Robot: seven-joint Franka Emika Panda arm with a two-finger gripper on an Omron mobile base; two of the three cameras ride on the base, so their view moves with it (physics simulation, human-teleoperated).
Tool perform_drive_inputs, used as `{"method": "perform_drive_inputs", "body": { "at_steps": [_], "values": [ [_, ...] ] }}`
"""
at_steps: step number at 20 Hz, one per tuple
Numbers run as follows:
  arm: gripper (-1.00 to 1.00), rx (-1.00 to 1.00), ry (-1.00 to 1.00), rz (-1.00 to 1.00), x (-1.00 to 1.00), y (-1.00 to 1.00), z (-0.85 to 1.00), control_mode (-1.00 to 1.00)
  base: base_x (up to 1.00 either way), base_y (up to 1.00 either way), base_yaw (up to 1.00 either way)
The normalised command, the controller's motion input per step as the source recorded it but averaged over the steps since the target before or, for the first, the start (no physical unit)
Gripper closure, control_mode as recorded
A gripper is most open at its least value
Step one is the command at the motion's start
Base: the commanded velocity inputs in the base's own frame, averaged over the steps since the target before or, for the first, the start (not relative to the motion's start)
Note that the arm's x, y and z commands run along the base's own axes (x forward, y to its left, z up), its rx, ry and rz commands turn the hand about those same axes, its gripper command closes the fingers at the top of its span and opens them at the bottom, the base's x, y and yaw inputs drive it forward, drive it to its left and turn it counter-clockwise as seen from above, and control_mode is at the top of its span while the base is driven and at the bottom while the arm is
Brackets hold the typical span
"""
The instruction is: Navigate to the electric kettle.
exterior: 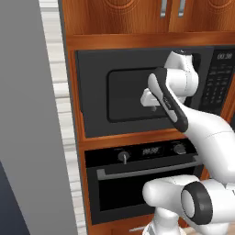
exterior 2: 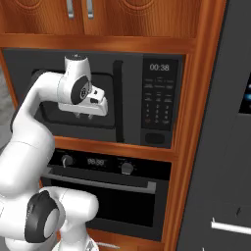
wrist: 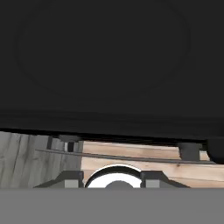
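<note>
The gripper (exterior 2: 87, 116) hangs folded in front of the built-in microwave (exterior 2: 93, 98), close to its dark door; whether its fingers are parted or closed cannot be told. Below sits the wall oven (exterior: 137, 183) with its knobs and clock. Wooden cabinets (exterior 2: 122, 19) frame both. The electric kettle cannot be located here.

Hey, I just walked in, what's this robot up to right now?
The robot is meant to drive to an electric kettle. Right now it faces a wooden wall unit, its gripper hanging in front of the built-in microwave, holding nothing. Whether the gripper is open is hard to tell. Below the microwave is a black oven with two knobs and a long handle.
</note>
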Motion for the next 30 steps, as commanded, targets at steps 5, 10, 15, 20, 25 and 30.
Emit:
{"method": "perform_drive_inputs", "body": {
  "at_steps": [5, 10, 15, 20, 25, 30],
  "values": [
    [-1.0, 0.0, -0.21, 0.02, -0.61, 0.0, 0.0, -1.0, 0.0, 0.0, 0.0],
    [-1.0, 0.0, -0.05, 0.01, -0.2, 0.0, 0.0, 1.0, -0.8, -0.03, -0.08],
    [-1.0, 0.0, 0.0, 0.0, 0.0, 0.0, 0.0, 1.0, -0.69, -0.16, -0.63],
    [-1.0, 0.0, 0.0, 0.0, 0.0, 0.0, 0.0, 1.0, -0.17, -0.2, -0.79],
    [-1.0, 0.0, 0.0, 0.0, 0.0, 0.0, 0.0, 1.0, 0.0, -0.33, -0.83],
    [-1.0, 0.0, 0.0, 0.0, 0.0, 0.0, 0.0, 1.0, 0.0, -0.54, -0.81]
  ]
}}
